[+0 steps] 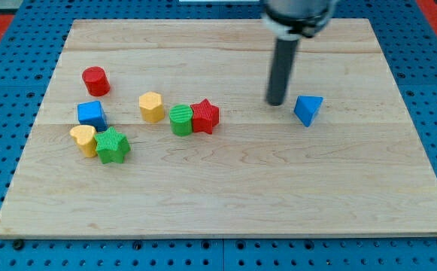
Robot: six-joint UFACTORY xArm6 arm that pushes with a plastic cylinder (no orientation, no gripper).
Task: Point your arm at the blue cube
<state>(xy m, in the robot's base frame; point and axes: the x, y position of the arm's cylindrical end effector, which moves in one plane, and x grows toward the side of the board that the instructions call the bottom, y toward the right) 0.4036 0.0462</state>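
Note:
The blue cube [91, 114] sits at the view's left on the wooden board [226, 203]. My tip [275, 102] stands right of the board's middle, far to the right of the blue cube. It is just left of a blue triangular block [308, 110] and does not touch it.
A red cylinder [95, 80] lies above the blue cube. A yellow heart-like block [84, 139] and a green star [112, 146] lie below it. A yellow hexagonal block [151, 107], a green cylinder [180, 120] and a red star [204, 117] lie toward the middle.

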